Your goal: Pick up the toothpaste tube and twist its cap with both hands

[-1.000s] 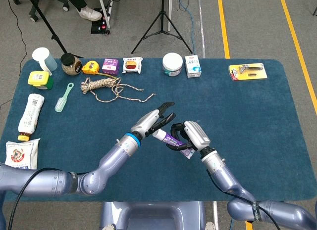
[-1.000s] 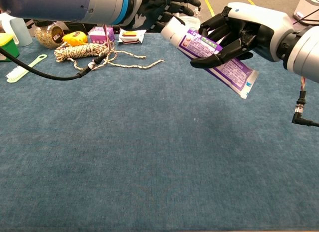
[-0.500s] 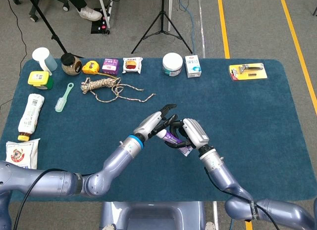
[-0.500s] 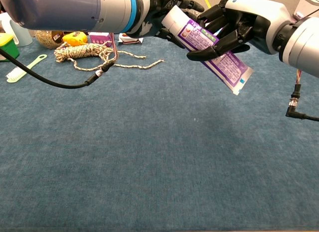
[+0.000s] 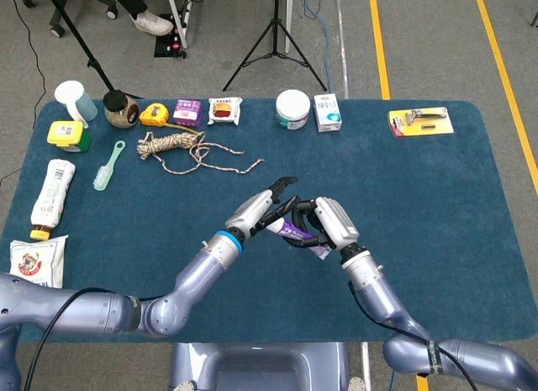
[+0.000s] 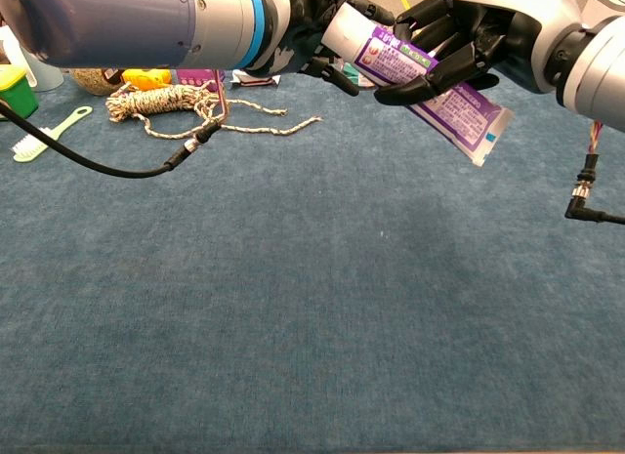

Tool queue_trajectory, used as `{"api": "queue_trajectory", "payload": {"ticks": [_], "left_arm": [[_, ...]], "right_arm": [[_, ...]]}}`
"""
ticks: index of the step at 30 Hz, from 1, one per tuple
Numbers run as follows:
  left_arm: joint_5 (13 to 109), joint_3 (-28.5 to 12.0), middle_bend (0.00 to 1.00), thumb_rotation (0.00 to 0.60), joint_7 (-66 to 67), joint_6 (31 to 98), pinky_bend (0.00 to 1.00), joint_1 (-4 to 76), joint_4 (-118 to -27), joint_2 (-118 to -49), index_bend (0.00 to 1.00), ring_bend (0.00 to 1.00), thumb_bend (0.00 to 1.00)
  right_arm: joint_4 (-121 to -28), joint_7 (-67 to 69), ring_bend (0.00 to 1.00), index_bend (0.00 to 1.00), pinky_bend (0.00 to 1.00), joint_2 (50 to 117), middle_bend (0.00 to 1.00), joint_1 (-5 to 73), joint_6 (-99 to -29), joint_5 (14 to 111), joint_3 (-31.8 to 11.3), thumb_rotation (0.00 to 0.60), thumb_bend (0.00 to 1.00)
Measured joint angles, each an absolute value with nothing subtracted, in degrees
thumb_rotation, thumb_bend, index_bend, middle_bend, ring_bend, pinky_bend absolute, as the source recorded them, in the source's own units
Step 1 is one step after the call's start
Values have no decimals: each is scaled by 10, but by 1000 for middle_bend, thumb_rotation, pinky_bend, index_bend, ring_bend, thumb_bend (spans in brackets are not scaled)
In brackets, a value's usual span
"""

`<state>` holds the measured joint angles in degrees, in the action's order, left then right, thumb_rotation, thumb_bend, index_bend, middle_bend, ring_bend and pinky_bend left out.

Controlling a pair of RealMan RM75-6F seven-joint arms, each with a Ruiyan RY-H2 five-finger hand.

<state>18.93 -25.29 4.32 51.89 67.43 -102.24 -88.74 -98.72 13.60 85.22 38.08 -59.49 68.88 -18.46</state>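
My right hand (image 5: pixel 328 224) (image 6: pixel 469 39) grips the purple and white toothpaste tube (image 5: pixel 296 232) (image 6: pixel 430 88) around its body, above the middle of the blue table. The tube slants, its flat crimped end down to the right and its white cap end (image 6: pixel 340 29) up to the left. My left hand (image 5: pixel 262 210) (image 6: pixel 317 24) comes in from the left and its fingers are open beside that cap end. The cap itself is in plain view in front of those fingers.
Along the far edge stand a cup (image 5: pixel 71 97), a jar (image 5: pixel 120 110), a tape measure (image 5: pixel 154 114), small packets, a round tub (image 5: pixel 292 108), a box (image 5: pixel 327 112) and a razor pack (image 5: pixel 420 120). A rope (image 5: pixel 181 147), a brush (image 5: pixel 107 166) and a bottle (image 5: pixel 52 196) lie at the left.
My right hand has lifted the tube slightly and tilted it flatter. My left hand is still open beside the cap end.
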Motion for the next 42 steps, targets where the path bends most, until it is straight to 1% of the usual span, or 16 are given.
{"api": "queue_trajectory", "payload": {"ticks": [6,11,17,22,26,36,39,41,42], "left_arm": [[198,-257,0,0,40,529,146,671,-1025,-891,0,0,23],[210,-264,0,0,35,537,146,661,-1037,-879,0,0,23],[228,-271,0,0,27,546,146,639,-1066,-843,0,0,23],[248,-270,0,0,28,552,146,616,-1097,-801,0,0,24],[267,-259,0,0,34,558,146,596,-1121,-768,0,0,24],[340,-204,0,0,73,596,146,549,-1168,-712,0,0,24],[360,-194,0,0,78,607,146,534,-1177,-701,0,0,24],[370,-188,0,0,79,613,146,526,-1182,-695,0,0,24],[377,-185,0,0,80,616,146,520,-1185,-692,0,0,24]], "right_arm": [[-993,130,1000,854,1000,850,975,381,-593,678,-186,600,299],[-987,124,1000,854,1000,853,975,380,-592,672,-179,600,299],[-975,114,1000,854,1000,846,975,380,-572,668,-164,600,299],[-966,99,1000,854,1000,837,975,383,-550,664,-150,600,299],[-956,82,1000,854,1000,827,975,388,-527,655,-140,600,299],[-955,8,1000,846,1000,769,950,418,-447,582,-120,600,299],[-955,-22,988,807,984,761,912,426,-442,569,-111,600,299],[-954,-38,938,740,936,758,856,430,-442,560,-105,600,299],[-953,-44,887,685,894,757,806,431,-442,557,-102,600,299]]}}
